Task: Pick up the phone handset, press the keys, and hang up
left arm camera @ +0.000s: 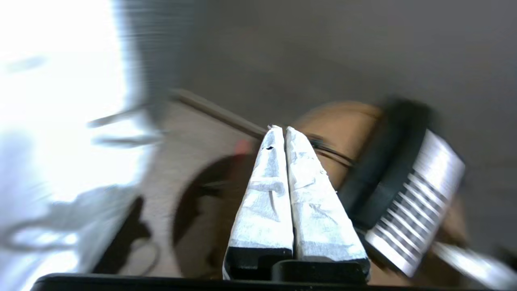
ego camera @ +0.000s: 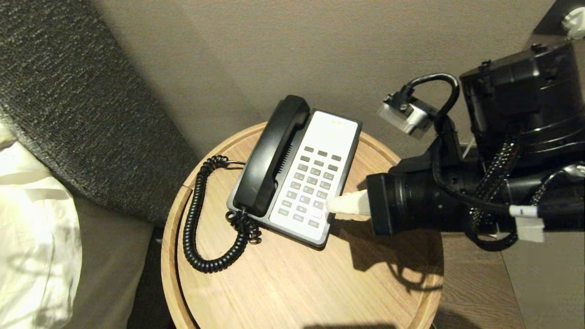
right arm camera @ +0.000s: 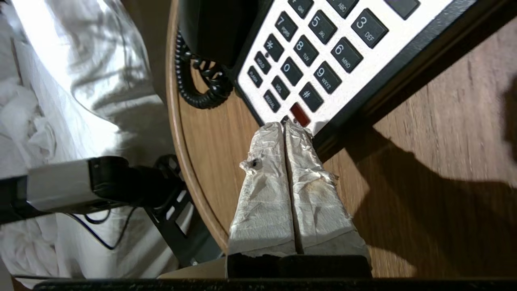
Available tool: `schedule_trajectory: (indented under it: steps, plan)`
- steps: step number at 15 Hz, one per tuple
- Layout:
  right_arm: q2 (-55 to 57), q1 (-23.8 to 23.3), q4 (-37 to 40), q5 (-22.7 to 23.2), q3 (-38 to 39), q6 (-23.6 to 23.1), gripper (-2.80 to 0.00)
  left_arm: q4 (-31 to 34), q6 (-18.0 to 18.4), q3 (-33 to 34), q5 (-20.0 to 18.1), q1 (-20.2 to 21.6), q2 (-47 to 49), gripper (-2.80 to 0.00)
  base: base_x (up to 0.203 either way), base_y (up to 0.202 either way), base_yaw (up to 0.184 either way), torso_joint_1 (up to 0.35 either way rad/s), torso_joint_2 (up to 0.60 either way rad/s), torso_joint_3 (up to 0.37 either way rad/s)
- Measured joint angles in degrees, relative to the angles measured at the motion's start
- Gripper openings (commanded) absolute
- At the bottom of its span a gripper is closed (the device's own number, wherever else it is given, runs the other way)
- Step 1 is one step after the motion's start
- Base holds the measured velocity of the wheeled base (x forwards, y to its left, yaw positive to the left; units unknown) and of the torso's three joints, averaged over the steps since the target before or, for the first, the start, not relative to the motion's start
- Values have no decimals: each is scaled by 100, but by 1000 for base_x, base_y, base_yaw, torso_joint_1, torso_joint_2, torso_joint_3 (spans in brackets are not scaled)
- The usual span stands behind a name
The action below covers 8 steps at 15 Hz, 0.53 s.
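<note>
Handset (ego camera: 273,155) seated in its cradle on the phone's left side, cord (ego camera: 201,219) coiled on the round wooden tabletop (ego camera: 297,283). Keys (ego camera: 311,187) exposed on the white faceplate. Right gripper (ego camera: 330,204), jaws pressed together, tip at the faceplate's near edge by the red key (right arm camera: 299,114). Left gripper (left arm camera: 281,130), jaws pressed together, off the tabletop, empty.

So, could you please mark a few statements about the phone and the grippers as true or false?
1. The phone handset lies in its cradle. True.
2. The right gripper is wide open. False: its fingers are pressed together.
3. The right gripper's tips are at the keys, near the red key. True.
4. The left gripper grips the coiled cord. False: it is shut on nothing.
</note>
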Motion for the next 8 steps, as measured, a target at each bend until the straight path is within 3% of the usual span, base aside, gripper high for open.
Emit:
schedule_trajectory:
  steps: [3, 5, 6, 8]
  plan:
    - [-375, -6, -4, -74, 90, 301, -280, 328, -335, 740, 222, 1245, -667, -280, 0, 0, 0, 0, 0, 0]
    - [-619, -16, -11, -115, 124, 480, -280, 368, -172, 1584, 212, 1725, -1294, -280, 0, 0, 0, 0, 0, 0]
    - [-735, -30, -21, -170, 148, 498, -280, 308, 88, 1982, 126, 1851, -1587, -280, 0, 0, 0, 0, 0, 0]
    - [-988, -146, -33, -245, 263, 537, -280, -97, 1030, 2760, -269, 1972, -2111, -280, 0, 0, 0, 0, 0, 0]
